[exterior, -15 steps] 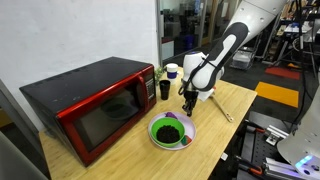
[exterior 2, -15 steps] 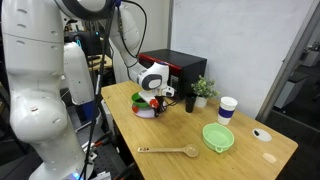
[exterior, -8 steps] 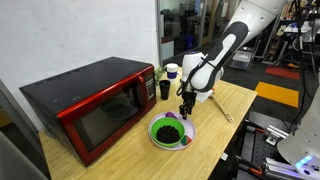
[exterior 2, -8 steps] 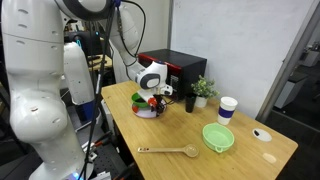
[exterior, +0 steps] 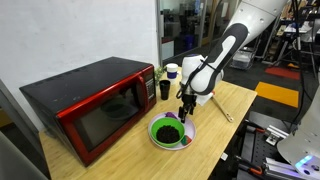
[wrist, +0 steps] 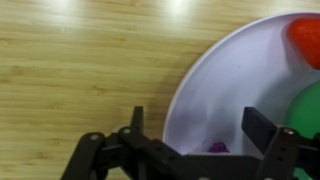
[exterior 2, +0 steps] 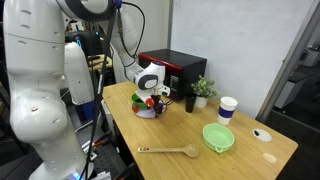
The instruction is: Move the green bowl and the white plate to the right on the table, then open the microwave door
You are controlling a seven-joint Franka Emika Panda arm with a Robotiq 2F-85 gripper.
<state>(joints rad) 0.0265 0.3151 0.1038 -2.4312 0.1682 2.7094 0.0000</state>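
Observation:
The white plate (exterior: 187, 141) with its green and dark centre lies on the table (exterior: 222, 135) in front of the microwave. In the wrist view my gripper (wrist: 200, 125) is open, and the plate's white rim (wrist: 210, 80) lies between the two fingers without being pinched. In an exterior view the gripper (exterior 2: 161, 98) hangs over the plate (exterior 2: 144, 112) at the far end of the table. The pale green bowl (exterior 2: 218, 137) sits apart from it near the table's other end. The red microwave door (exterior: 105, 115) is shut.
A wooden spoon (exterior 2: 170, 151) lies near the table's front edge. A black cup (exterior 2: 189, 102), a small plant (exterior 2: 203, 90) and a white cup (exterior 2: 227, 108) stand beside the microwave (exterior 2: 175, 70). A small dark item (exterior 2: 262, 134) lies beyond the bowl.
The jaws have opened from shut to wide around the plate's rim. The arm and the plate have hardly moved.

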